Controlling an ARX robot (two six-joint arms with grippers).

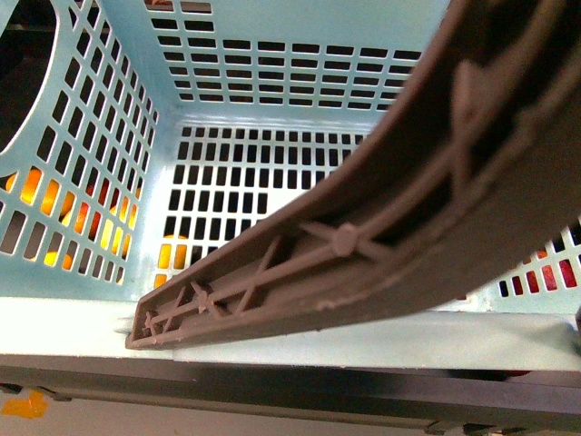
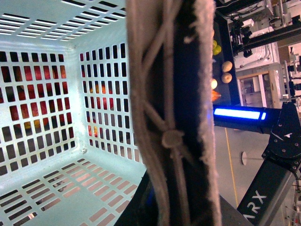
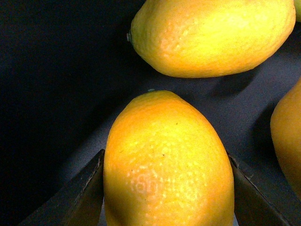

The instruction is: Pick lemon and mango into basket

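Right wrist view: right gripper [image 3: 165,155] had its jaws clamped on the lemon [image 3: 168,160]. The dark fingers [image 3: 84,193] sat against both flanks with no gap showing. The lemon had pitted yellow-orange skin and its narrow tip pointed away from the camera. It lay over a dark surface [image 3: 47,94]; could not tell whether it rested on it or was lifted. A second pitted yellow fruit [image 3: 211,35] lay just beyond the lemon's tip, apart from it, with a small nub at one end. A cropped orange-yellow fruit [image 3: 288,141] lay beside the lemon; lemon or mango, could not tell.

Front view: the teal basket [image 1: 300,23] filled the frame, seen from close above. Its brown ribbed handle [image 1: 363,245] crossed the opening diagonally. Orange and yellow shapes [image 1: 45,195] showed through the side slots, outside the wall.

Left wrist view: the handle ran straight across the lens with the basket interior behind it. Left gripper jaws: could not tell. A dark arm link lettered ARX [image 2: 268,188] stood beyond the basket.
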